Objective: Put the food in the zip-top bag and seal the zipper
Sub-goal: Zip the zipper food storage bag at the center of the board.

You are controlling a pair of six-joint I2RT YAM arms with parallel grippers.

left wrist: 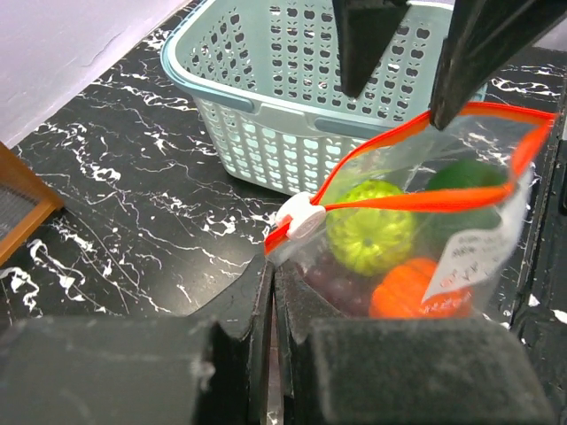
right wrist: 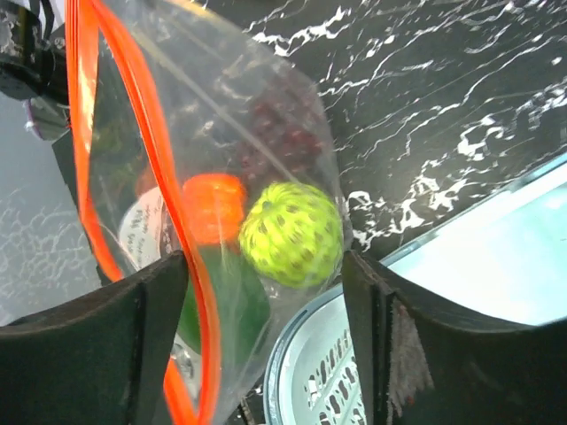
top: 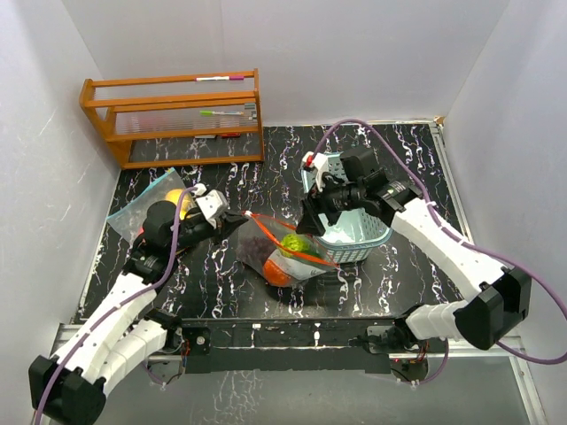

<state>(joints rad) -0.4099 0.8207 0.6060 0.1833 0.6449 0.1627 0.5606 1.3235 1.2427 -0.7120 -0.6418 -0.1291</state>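
Observation:
A clear zip-top bag (top: 288, 252) with an orange zipper (left wrist: 416, 199) lies mid-table against the teal basket (top: 354, 232). Inside it are a bumpy green fruit (left wrist: 372, 237), an orange-red fruit (left wrist: 412, 288), dark purple grapes (left wrist: 341, 283) and a dark green fruit (left wrist: 465, 177). My left gripper (left wrist: 273, 270) is shut on the bag's left corner just below the white slider (left wrist: 301, 217); it also shows in the top view (top: 241, 218). My right gripper (right wrist: 264, 266) is open and astride the bag's other end, its fingers (left wrist: 483, 53) above the zipper. The banana is out of view.
A second clear bag (top: 142, 208) with a yellow round fruit (top: 177, 199) lies at the left behind my left arm. A wooden rack (top: 173, 115) stands at the back left. White walls close in the table on three sides.

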